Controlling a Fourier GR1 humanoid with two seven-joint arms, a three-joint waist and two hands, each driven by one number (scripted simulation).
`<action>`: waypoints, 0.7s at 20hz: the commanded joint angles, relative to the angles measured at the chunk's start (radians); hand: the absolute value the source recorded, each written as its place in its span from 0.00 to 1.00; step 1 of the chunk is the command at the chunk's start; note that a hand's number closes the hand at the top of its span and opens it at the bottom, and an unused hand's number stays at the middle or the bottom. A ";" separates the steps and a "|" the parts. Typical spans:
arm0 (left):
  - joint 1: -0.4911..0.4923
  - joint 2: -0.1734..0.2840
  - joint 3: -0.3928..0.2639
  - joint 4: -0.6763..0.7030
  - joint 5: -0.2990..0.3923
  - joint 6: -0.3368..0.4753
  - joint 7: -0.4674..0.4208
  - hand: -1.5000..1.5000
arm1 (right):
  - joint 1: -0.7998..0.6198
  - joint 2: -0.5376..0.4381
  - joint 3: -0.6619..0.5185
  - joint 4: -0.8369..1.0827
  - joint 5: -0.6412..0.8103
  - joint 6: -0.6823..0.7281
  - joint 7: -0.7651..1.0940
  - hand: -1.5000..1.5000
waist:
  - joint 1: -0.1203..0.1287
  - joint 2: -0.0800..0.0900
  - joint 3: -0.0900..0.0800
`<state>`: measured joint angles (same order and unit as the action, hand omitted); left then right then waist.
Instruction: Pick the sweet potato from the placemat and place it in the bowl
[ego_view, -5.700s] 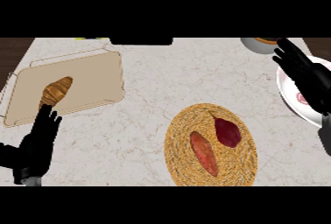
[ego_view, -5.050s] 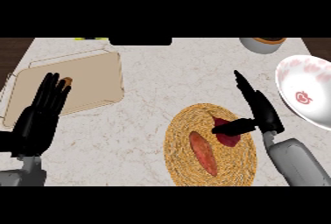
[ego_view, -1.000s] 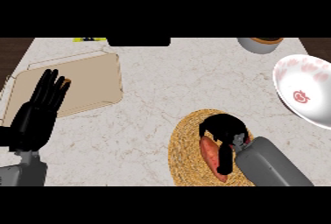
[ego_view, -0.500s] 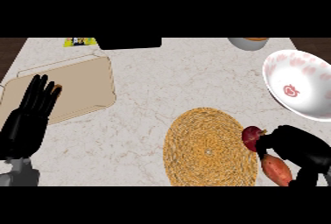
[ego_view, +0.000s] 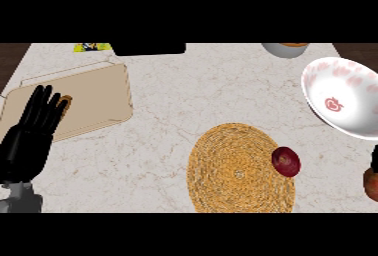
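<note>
One red pear (ego_view: 286, 161) on placemat (ego_view: 232, 170) edge

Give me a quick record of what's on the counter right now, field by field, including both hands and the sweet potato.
placemat: round woven straw placemat, centre of counter
red item: dark red pear at the placemat's right rim
sweet potato: orange sweet potato at the view's right edge, off the placemat, mostly cut off
right hand: black right hand, barely in view above the sweet potato
bowl: white bowl with pink pattern, upper right, nothing inside
left hand: black left hand, open, over the beige tray
</note>
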<state>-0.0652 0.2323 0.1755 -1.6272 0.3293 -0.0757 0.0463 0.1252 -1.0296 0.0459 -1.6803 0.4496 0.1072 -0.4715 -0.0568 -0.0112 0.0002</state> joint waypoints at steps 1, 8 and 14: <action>-0.018 0.014 0.016 0.010 0.014 -0.007 0.016 0.50 | 0.063 -0.056 -0.226 -0.014 -0.138 -0.002 -0.027 1.00 | 0.006 0.001 -0.001; -0.033 -0.037 -0.041 -0.020 -0.022 0.017 0.022 0.50 | 0.022 -0.003 -0.385 0.111 -0.191 0.048 0.016 1.00 | 0.054 0.010 0.000; 0.001 -0.056 -0.074 -0.072 -0.026 -0.001 0.032 0.50 | -0.205 -0.005 -0.362 0.276 -0.217 0.116 0.105 1.00 | 0.079 0.014 0.000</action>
<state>-0.0827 0.2018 0.1327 -1.6354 0.3058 -0.0865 0.0508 0.0468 -1.0486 -0.3337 -1.5131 0.2354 0.2033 -0.4037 0.0021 0.0000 -0.0002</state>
